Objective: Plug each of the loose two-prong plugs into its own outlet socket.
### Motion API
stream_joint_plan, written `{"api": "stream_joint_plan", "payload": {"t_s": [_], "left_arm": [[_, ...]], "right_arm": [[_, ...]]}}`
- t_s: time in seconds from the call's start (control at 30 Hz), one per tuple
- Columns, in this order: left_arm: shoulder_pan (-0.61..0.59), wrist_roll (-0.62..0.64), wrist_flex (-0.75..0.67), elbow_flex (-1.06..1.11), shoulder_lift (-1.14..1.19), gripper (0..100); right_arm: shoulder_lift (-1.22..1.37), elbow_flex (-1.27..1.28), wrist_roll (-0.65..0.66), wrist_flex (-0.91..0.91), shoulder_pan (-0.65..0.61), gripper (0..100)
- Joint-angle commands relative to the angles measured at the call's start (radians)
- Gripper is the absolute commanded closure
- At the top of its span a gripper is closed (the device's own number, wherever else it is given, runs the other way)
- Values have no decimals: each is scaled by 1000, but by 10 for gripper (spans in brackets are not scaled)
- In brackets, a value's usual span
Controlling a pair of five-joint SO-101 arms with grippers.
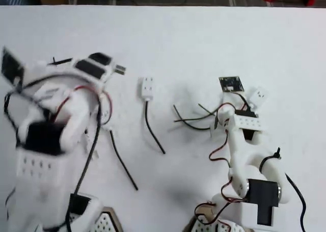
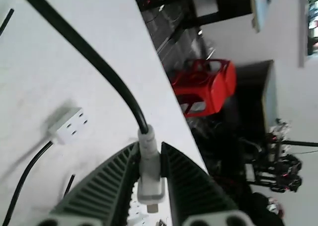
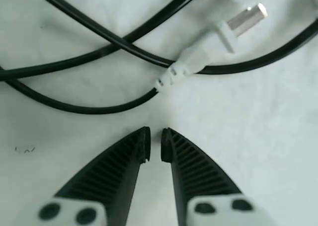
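The left arm (image 1: 46, 140) loomed nearest the high camera, a bulky white shape folded over the left side of the table (image 1: 204, 33), with its forearm slanting toward the far edge. The right arm (image 1: 244, 155), slimmer in that view, rose from its base at the near edge and stretched toward the middle of the table, its wrist bent down over a tangle of dark cables (image 1: 191, 120). The left gripper (image 2: 149, 149) was pinched tight on a white plug (image 2: 150, 179), the ribbed fingers (image 2: 112, 179) pressing its body from both sides. The plug's black cord (image 2: 99, 62) left past the fingertips and curved away. The right gripper (image 3: 155, 146) pointed at the tabletop with its fingers drawn almost together, a thin slit between the tips and nothing held in it. Between the two arms lay a white outlet socket (image 1: 147, 87), flat on the table and apart from the held plug, its own black lead (image 1: 153, 132) trailing toward the near edge. A second socket (image 1: 260, 95) sat just beside the right arm's wrist, on its far right side. A second plug (image 3: 198, 62) lay loose on the table a little beyond the right gripper's tips, its metal prong end (image 3: 246, 15) turned away from them.
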Motion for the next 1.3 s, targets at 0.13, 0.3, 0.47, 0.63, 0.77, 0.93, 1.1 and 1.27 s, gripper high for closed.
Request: {"api": "stream_joint_plan", "payload": {"t_s": [0.13, 0.3, 0.47, 0.63, 0.77, 0.93, 1.1, 1.27], "left_arm": [[-48, 8, -543, 534, -447, 976], [-48, 8, -1016, 896, -644, 976], [-48, 6, -1240, 1071, -753, 976], [-41, 8, -1171, 1076, -777, 976], [-41, 8, -1171, 1086, -777, 976], [-39, 8, -1175, 1108, -777, 976], [-18, 6, -1171, 1111, -774, 976], [7, 3, -1177, 1135, -777, 976]], "right_arm": [[-45, -193, 28, 254, -68, 950], [-33, -537, 92, 599, -182, 950], [-30, -937, 112, 888, -314, 950], [38, -1131, 109, 926, -476, 950], [162, -1234, 109, 926, -590, 950], [280, -1424, 107, 926, -667, 950], [364, -1613, 107, 926, -725, 950], [412, -1738, 106, 924, -745, 950]]}}
